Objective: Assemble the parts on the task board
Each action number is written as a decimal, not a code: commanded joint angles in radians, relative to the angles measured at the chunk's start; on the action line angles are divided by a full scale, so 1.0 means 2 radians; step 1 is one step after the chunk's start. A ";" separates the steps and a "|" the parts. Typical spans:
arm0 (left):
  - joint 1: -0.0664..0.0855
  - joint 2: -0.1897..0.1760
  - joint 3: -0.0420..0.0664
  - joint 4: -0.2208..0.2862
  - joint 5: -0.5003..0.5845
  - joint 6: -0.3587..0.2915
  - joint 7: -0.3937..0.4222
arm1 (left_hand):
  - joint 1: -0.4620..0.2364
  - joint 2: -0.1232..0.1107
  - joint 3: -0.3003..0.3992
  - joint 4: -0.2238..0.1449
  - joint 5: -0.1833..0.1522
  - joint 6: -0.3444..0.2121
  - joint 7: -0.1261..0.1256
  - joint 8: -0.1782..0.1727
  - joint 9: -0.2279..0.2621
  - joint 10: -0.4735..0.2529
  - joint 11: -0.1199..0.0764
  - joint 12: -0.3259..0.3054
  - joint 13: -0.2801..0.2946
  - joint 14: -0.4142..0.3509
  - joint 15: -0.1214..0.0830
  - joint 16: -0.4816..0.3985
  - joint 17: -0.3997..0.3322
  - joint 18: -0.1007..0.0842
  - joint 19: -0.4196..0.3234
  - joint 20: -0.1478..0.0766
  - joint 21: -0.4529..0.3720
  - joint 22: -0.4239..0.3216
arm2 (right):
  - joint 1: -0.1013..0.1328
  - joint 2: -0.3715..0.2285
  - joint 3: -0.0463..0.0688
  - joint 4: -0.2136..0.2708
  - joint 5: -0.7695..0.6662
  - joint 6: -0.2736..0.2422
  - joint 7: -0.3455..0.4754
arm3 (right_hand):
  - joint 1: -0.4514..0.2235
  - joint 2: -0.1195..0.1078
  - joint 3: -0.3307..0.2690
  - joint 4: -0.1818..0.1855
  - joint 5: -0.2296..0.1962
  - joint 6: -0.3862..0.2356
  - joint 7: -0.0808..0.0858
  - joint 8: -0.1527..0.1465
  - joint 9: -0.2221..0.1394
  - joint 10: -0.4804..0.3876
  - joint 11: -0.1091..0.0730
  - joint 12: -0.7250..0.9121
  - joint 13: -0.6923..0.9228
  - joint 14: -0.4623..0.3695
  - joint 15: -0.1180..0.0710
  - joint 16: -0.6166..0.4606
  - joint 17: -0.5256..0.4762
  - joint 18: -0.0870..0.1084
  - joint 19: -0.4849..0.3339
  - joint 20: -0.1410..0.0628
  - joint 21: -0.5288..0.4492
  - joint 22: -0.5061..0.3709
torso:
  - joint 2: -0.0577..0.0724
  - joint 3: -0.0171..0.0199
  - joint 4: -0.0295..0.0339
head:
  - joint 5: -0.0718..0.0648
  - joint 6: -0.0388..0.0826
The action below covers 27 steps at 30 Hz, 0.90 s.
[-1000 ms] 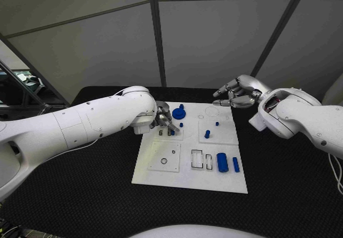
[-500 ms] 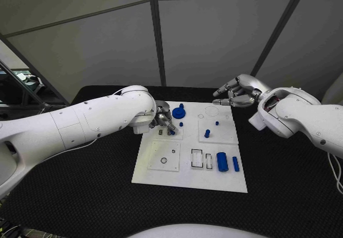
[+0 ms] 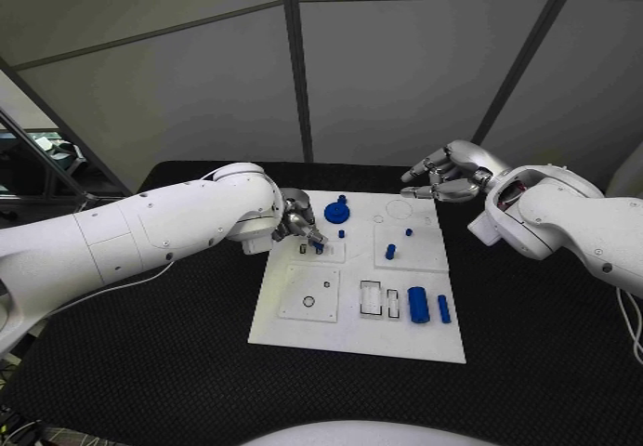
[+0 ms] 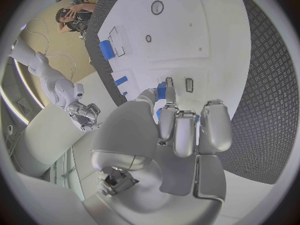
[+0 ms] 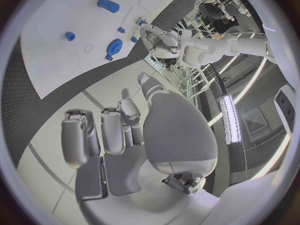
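The white task board (image 3: 355, 334) lies in the middle of the black table. My left hand (image 3: 297, 226) is low over its far left part, and the fingers pinch a small blue peg (image 3: 319, 247) beside a slot; in the left wrist view the peg (image 4: 161, 91) shows blue between thumb and fingertips (image 4: 169, 85). A round blue part (image 3: 335, 213) stands just beyond. More blue pegs (image 3: 388, 251) stand mid-board, and two blue cylinders (image 3: 418, 305) lie at the near right. My right hand (image 3: 449, 177) hovers past the far right corner, loosely curled and holding nothing.
Several dark-outlined slots (image 3: 370, 297) and a round hole (image 3: 308, 301) mark the near half of the board. Black table (image 3: 161, 353) surrounds the board on all sides. Grey wall panels stand behind the table's far edge.
My left arm has swung a little to the left, with the hand carrying the peg slightly that way too. The right hand has not moved.
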 commanded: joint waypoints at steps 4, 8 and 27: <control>0.000 -0.010 0.000 0.015 0.010 -0.052 0.004 | -0.013 -0.011 0.075 -0.058 0.007 0.011 -0.003 -0.004 0.008 0.005 -0.001 0.001 0.013 0.039 -0.002 0.003 0.083 0.004 0.002 0.000 0.004 0.003 | 0.001 0.001 0.000 -0.002 -0.001 0.010 0.009 | -0.008 -0.002 0.001 0.000 0.003 0.002 -0.001 -0.003 0.001 0.002 0.000 0.001 -0.001 0.016 -0.004 -0.003 0.000 0.005 0.022 -0.003 0.001 0.084 | 0.000 0.0000 0.0002 | 0.002 -0.002; -0.003 -0.015 0.000 0.020 0.010 -0.063 0.002 | -0.019 -0.014 0.086 -0.062 0.008 0.012 -0.003 -0.006 0.013 0.006 -0.001 -0.001 0.013 0.039 -0.002 0.003 0.084 0.004 0.003 0.000 0.004 0.004 | 0.001 0.001 0.000 -0.003 -0.001 0.012 0.009 | -0.008 -0.002 0.001 0.000 0.003 0.002 -0.001 -0.003 0.001 0.002 0.000 0.001 -0.001 0.016 -0.004 -0.003 0.000 0.005 0.022 -0.003 0.001 0.084 | 0.000 0.0005 0.0000 | 0.004 -0.003; -0.019 -0.015 0.000 0.034 -0.046 -0.075 -0.010 | -0.038 -0.023 0.115 -0.077 0.018 0.018 -0.004 -0.009 0.026 0.011 -0.002 0.007 0.019 0.041 -0.003 0.010 0.090 0.001 0.009 -0.001 0.010 0.016 | 0.001 0.001 0.000 -0.003 -0.022 0.018 0.016 | -0.009 -0.002 0.001 0.000 0.004 0.002 -0.001 -0.003 0.001 0.002 0.000 0.001 -0.001 0.016 -0.004 -0.004 0.000 0.005 0.022 -0.003 0.000 0.083 | 0.001 0.0002 -0.0011 | 0.005 -0.005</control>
